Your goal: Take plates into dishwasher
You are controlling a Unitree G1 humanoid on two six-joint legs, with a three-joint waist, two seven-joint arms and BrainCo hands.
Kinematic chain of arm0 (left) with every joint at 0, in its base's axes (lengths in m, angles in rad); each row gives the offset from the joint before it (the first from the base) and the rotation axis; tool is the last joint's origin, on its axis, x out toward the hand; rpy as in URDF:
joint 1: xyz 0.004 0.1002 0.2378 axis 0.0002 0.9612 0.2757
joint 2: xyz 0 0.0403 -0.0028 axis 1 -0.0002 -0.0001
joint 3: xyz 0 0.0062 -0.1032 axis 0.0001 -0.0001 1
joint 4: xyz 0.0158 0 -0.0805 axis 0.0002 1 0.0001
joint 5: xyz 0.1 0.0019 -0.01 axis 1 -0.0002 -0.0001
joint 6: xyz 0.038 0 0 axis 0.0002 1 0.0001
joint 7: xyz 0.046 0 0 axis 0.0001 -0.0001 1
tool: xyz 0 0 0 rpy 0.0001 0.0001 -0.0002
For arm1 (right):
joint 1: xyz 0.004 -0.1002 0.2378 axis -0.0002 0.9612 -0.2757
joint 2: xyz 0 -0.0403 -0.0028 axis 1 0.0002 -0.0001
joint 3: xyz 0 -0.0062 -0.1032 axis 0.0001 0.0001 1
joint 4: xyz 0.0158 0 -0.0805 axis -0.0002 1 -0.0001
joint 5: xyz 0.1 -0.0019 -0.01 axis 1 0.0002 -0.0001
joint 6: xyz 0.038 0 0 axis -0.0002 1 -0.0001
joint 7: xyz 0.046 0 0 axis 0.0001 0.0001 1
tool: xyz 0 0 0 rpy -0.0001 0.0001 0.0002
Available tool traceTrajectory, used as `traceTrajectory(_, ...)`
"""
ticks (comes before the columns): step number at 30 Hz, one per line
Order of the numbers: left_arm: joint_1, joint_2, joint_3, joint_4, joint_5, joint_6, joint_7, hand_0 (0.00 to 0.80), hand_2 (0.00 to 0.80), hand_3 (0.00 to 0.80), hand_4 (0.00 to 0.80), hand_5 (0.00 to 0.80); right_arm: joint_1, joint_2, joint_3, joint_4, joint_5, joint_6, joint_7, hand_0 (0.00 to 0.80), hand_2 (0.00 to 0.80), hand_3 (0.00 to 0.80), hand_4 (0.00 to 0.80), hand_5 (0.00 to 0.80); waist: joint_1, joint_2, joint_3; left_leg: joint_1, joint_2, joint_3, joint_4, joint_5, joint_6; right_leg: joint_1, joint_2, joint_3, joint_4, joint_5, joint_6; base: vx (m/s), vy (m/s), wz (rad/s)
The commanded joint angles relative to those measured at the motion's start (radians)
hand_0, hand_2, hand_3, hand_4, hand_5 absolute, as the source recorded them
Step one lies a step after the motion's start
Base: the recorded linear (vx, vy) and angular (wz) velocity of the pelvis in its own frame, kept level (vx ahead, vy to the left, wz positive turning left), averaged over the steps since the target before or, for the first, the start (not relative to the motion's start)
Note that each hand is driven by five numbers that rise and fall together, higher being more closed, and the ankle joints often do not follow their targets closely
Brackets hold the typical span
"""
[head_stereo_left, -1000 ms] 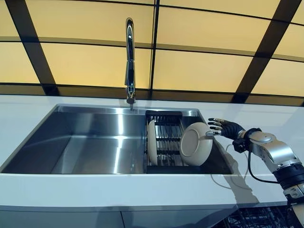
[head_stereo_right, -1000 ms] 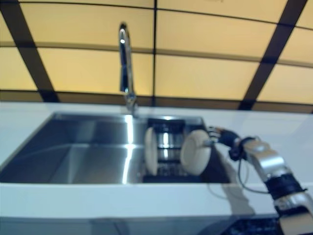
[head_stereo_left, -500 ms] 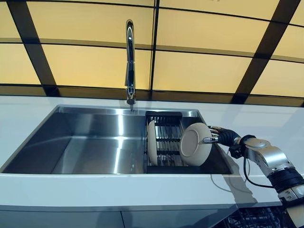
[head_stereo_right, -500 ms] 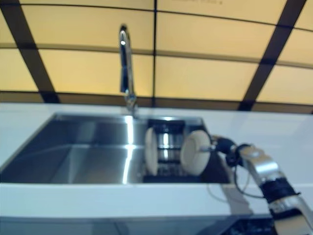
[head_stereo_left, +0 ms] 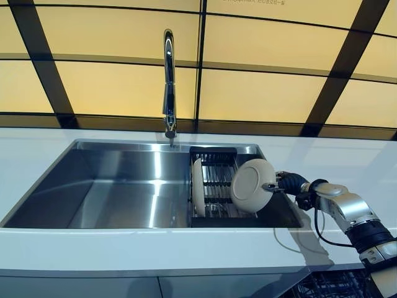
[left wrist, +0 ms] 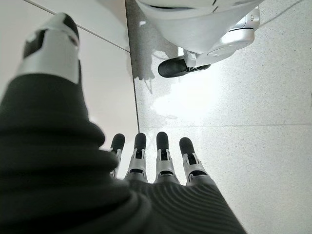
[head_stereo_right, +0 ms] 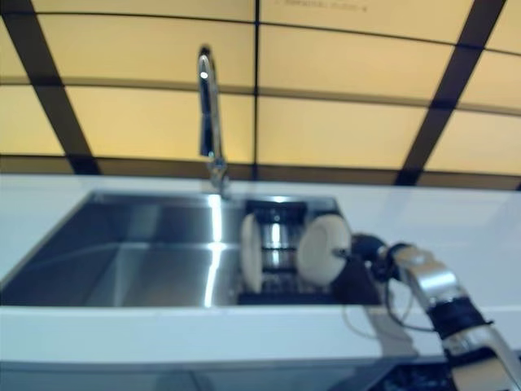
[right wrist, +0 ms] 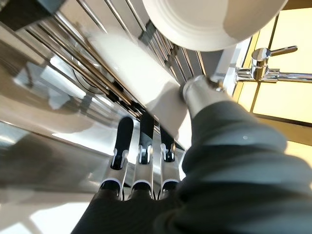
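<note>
Cream ceramic, glazed: one plate (head_stereo_left: 251,185), round, tilted up on its edge at the right end of the rack (head_stereo_left: 214,180). My right hand (head_stereo_left: 286,182) is closing on its rim on the side away from the rack, thumb on one face and fingers (right wrist: 141,141) on the other, about to pinch the edge. I cannot tell whether the plate's lower edge touches the rack bars.

Second plate (head_stereo_left: 198,186), same make, upright in the left end of the rack, well clear of the first.

Rack: dark wire, seated in the right part of the steel sink (head_stereo_left: 118,186); tap (head_stereo_left: 168,81) behind the rack's left corner.

Left hand (left wrist: 156,161): fingers straight, empty, hanging by the floor, away from the rack.

Handling, my judgement: stiff, fairly heavy for a rim pinch, smooth and likely slippery, breakable against steel. A deeper hold on the rim would carry it more safely.
</note>
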State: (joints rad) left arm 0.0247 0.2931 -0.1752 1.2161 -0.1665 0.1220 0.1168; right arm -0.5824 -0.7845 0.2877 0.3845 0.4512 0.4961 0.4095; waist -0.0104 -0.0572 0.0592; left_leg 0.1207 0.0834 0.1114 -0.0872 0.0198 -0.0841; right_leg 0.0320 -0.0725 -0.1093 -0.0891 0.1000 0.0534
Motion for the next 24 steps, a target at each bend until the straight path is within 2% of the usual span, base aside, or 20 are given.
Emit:
traceTrajectory(1, -0.04, 0.04, -0.037, 0.035, 0.013, -0.007, 0.001, 0.0, 0.0, 0.0, 0.0, 0.0, -0.059, 0.005, 0.009, 0.041, -0.035, -0.038, 0.0, 0.8, 0.8, 0.8, 0.8, 0.8, 0.018, -0.034, 0.008, -0.012, -0.049, 0.012, 0.0, 0.001, 0.041, 0.038, -0.06, -0.023, 0.013, 0.003, 0.056, 0.0, 0.0, 0.0)
traceTrajectory(8, -0.038, 0.041, -0.04, 0.033, 0.014, -0.006, -0.001, 0.0, 0.0, 0.0, 0.0, 0.0, -0.067, -0.002, 0.019, 0.037, -0.057, -0.066, 0.006, 0.8, 0.8, 0.8, 0.8, 0.8, 0.021, -0.035, 0.007, -0.013, -0.048, 0.011, 0.0, 0.001, 0.041, 0.039, -0.061, -0.025, 0.013, 0.003, 0.056, 0.0, 0.0, 0.0)
traceTrajectory(14, -0.04, 0.04, -0.041, 0.034, 0.013, -0.007, -0.001, 0.0, 0.0, 0.0, 0.0, 0.0, -0.079, -0.017, 0.01, 0.047, -0.063, -0.115, -0.042, 0.8, 0.8, 0.8, 0.8, 0.8, 0.021, -0.035, 0.006, -0.012, -0.047, 0.012, 0.0, 0.001, 0.041, 0.039, -0.06, -0.024, 0.013, 0.003, 0.057, 0.0, 0.0, 0.0)
traceTrajectory(24, -0.043, 0.034, -0.043, 0.04, 0.01, -0.011, 0.0, 0.0, 0.0, 0.0, 0.0, 0.0, -0.087, -0.015, -0.012, 0.029, 0.003, -0.131, -0.066, 0.8, 0.8, 0.8, 0.8, 0.8, 0.017, -0.036, 0.005, -0.009, -0.045, 0.017, 0.0, 0.001, 0.041, 0.04, -0.061, -0.021, 0.014, 0.003, 0.057, 0.0, 0.0, 0.0)
